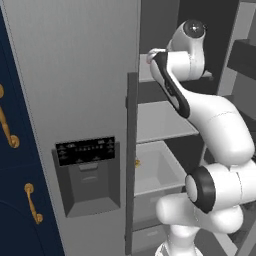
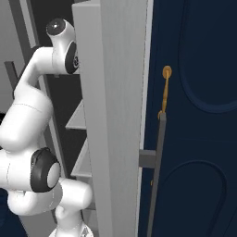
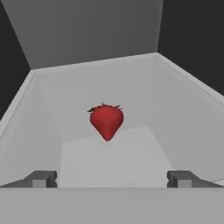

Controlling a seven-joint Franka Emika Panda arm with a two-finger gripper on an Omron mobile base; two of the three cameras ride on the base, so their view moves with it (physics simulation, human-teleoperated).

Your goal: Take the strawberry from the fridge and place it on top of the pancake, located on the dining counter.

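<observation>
The strawberry (image 3: 106, 121), small and red with a dark green top, lies on the grey floor of a fridge compartment (image 3: 109, 162), its tip pointing towards the hand. My gripper (image 3: 112, 178) is open just short of it, the two dark fingertips (image 3: 41, 178) wide apart and nothing between them. The fridge (image 1: 75, 75) is tall and grey, with one door swung open, and my arm (image 1: 210, 115) reaches into its upper shelves. In the right base view the open fridge door (image 2: 115, 115) hides the hand. The pancake and the dining counter are out of view.
Grey walls close in on the compartment, the right wall (image 3: 183, 113) and the left wall (image 3: 30, 131) sloping inward. Below are a shelf (image 1: 160, 120) and a drawer bin (image 1: 155, 170). Navy cabinets (image 2: 199, 115) with gold handles (image 2: 164, 90) flank the fridge.
</observation>
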